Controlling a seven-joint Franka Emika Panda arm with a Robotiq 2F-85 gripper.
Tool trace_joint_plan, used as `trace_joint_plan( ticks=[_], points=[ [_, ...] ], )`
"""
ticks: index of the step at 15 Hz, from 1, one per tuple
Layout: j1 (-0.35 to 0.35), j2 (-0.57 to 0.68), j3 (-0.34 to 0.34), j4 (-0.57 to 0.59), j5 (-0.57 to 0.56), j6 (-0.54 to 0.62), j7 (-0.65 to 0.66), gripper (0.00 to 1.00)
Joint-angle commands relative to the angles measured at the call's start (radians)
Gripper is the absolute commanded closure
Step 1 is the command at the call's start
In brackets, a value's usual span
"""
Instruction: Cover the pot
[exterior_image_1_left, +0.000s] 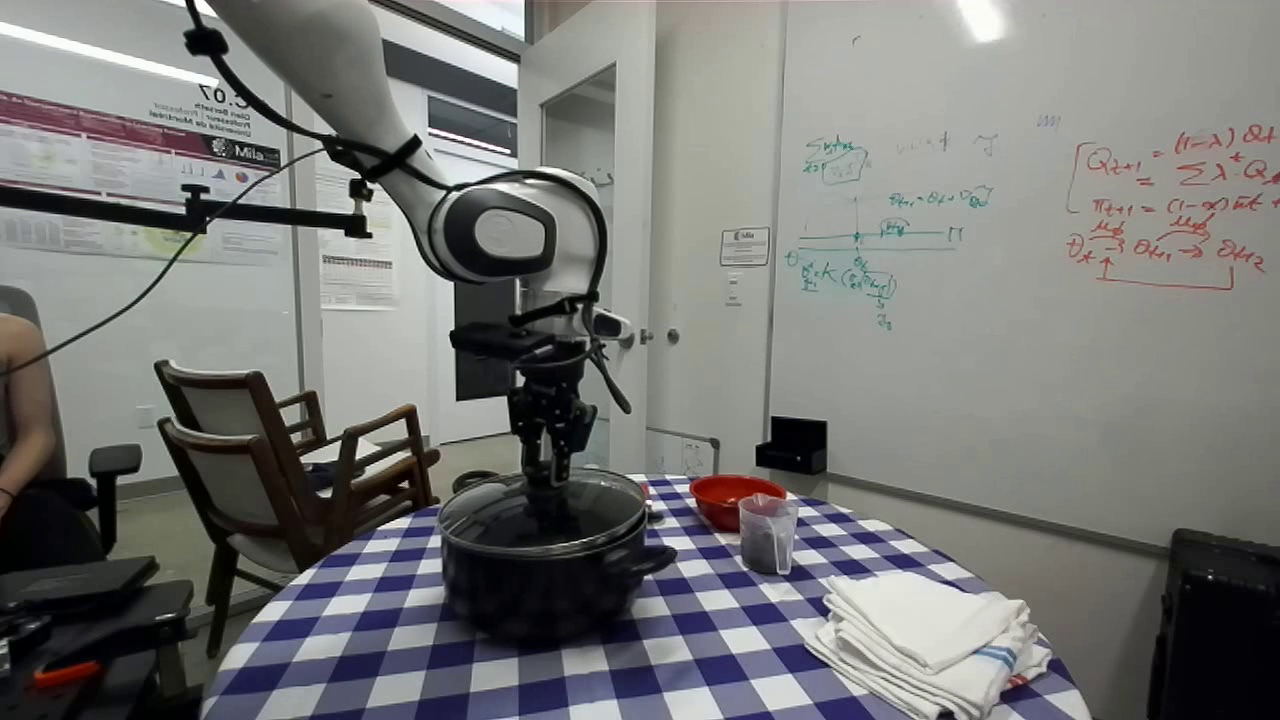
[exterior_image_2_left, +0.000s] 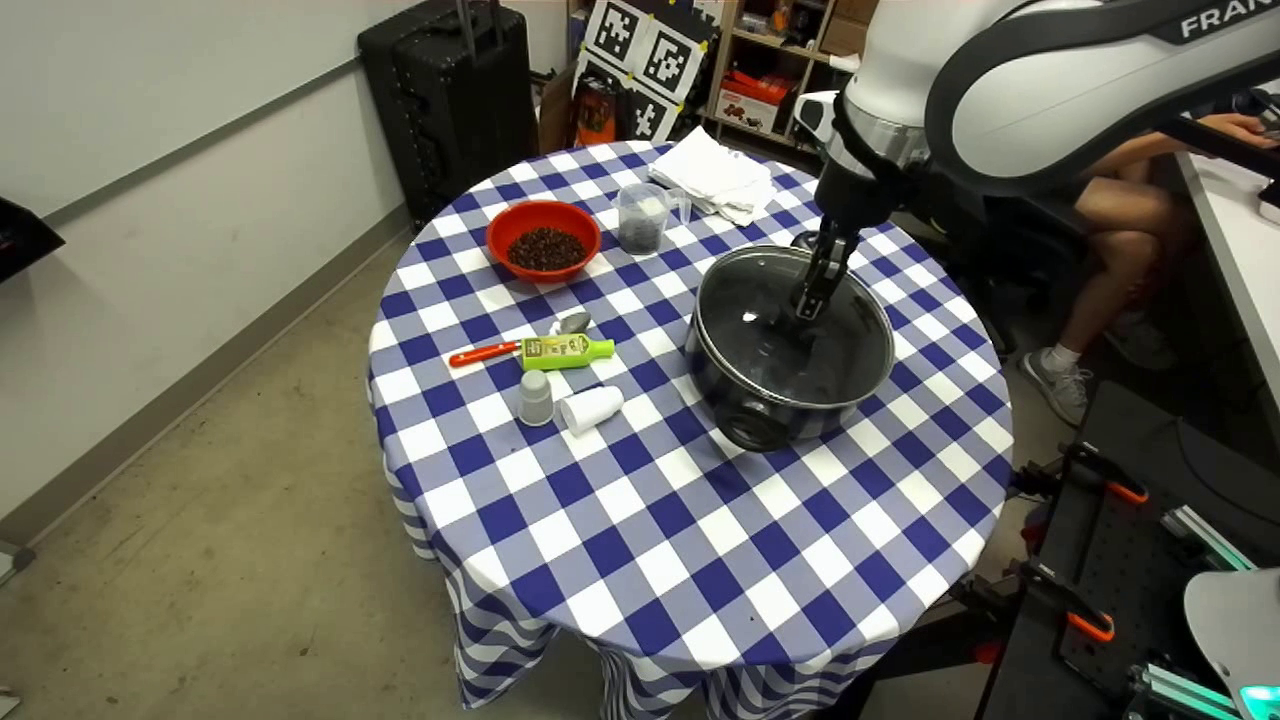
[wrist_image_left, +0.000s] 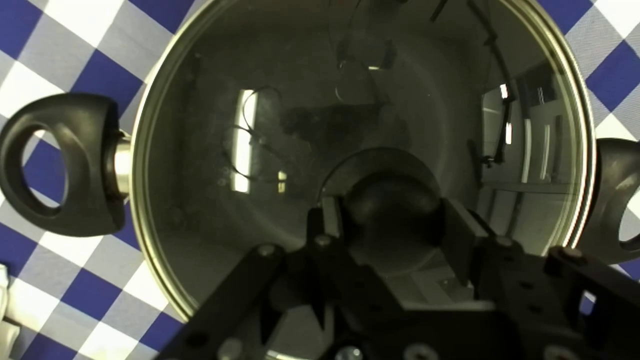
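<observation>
The large black pot stands upright on the checked tablecloth, and it also shows in an exterior view. A glass lid with a metal rim lies on the pot in both exterior views, and its rim meets the pot's rim. The wrist view looks down on the lid, with a pot handle at each side. My gripper points down at the lid's middle, also in an exterior view. In the wrist view its fingers press both sides of the black lid knob.
A red bowl with dark beans and a clear measuring cup stand near the pot. Folded white cloths lie by the table edge. A green bottle, a red-handled spoon, a grey shaker and a white cup lie beside it.
</observation>
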Motion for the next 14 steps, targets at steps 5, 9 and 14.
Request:
trace_joint_plan(
  ticks=[5, 9, 14],
  points=[
    [-0.003, -0.004, 0.011, 0.033, 0.013, -0.053, -0.036, 0.75],
    [-0.002, -0.002, 0.012, 0.033, 0.013, -0.048, -0.034, 0.75],
    [-0.001, 0.006, 0.013, 0.039, 0.010, -0.038, -0.028, 0.75]
  ],
)
